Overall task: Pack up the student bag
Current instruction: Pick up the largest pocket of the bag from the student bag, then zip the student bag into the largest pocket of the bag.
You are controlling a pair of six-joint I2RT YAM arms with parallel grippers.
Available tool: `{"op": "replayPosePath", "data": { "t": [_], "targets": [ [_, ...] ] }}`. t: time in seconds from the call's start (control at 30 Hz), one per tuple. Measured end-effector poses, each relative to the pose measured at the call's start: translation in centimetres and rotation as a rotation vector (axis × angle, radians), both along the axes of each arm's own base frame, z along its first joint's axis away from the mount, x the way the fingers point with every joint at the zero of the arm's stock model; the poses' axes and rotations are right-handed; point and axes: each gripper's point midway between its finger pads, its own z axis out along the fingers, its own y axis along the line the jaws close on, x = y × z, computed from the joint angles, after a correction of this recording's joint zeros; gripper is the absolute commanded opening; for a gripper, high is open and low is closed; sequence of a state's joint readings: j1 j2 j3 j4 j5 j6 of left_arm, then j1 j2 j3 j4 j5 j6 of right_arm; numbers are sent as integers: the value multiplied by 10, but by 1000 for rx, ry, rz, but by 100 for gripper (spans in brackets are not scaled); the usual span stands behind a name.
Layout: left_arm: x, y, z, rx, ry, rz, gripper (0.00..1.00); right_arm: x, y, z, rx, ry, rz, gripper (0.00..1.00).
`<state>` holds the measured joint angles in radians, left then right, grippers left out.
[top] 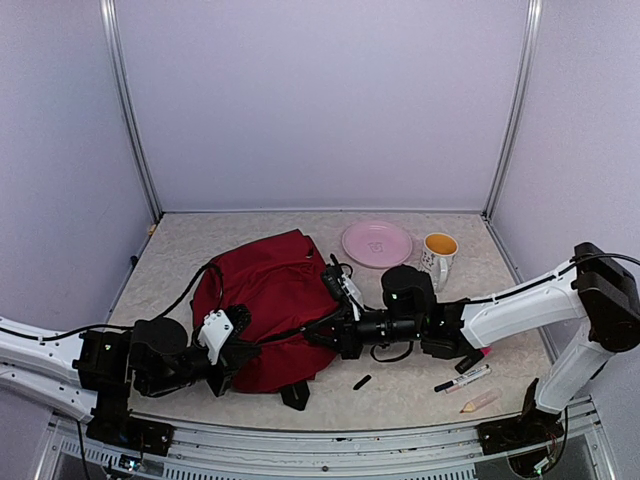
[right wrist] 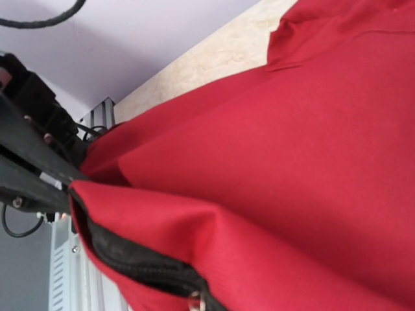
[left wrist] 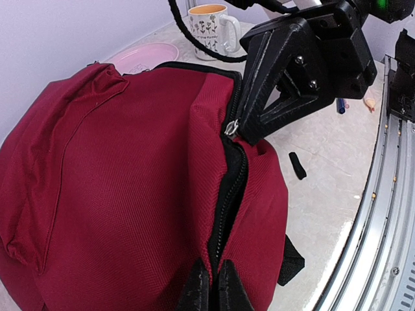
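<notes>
The student bag (top: 270, 295) lies on the worktop (top: 420, 400), centre-left in the top view. The left claw (left wrist: 213, 275) is closed tight, pinching the bag's fabric on both sides of the black zip at the bottom edge of the left wrist view. The right claw (left wrist: 241, 129) is closed narrow at the metal zip pull (left wrist: 231, 127), further up the same zip, near that view's centre. A pink plate (top: 377, 243) and a mug (top: 439, 255) sit upper right of the bag, apart from it. A marker (top: 462, 379) lies at lower right.
</notes>
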<state>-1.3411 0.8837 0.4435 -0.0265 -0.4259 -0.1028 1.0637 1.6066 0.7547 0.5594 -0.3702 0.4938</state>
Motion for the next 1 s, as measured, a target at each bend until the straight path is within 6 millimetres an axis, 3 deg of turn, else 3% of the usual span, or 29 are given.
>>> {"op": "replayPosePath", "data": {
  "t": [0.17, 0.43, 0.57, 0.77, 1.0],
  "targets": [
    [0, 0, 0, 0, 0, 0, 0, 0, -1, -1, -9, 6, -3, 0],
    [0, -2, 4, -16, -4, -8, 0, 3, -21, 12, -44, 18, -30, 0],
    [0, -3, 5, -19, -9, -10, 0, 9, -39, 15, -69, 27, -64, 0],
    [0, 0, 1, 9, -12, -12, 0, 28, -73, 2, -150, 46, -140, 0],
    [-3, -1, 2, 39, -38, -38, 0, 37, -92, -6, -227, 35, -163, 0]
  ]
}}
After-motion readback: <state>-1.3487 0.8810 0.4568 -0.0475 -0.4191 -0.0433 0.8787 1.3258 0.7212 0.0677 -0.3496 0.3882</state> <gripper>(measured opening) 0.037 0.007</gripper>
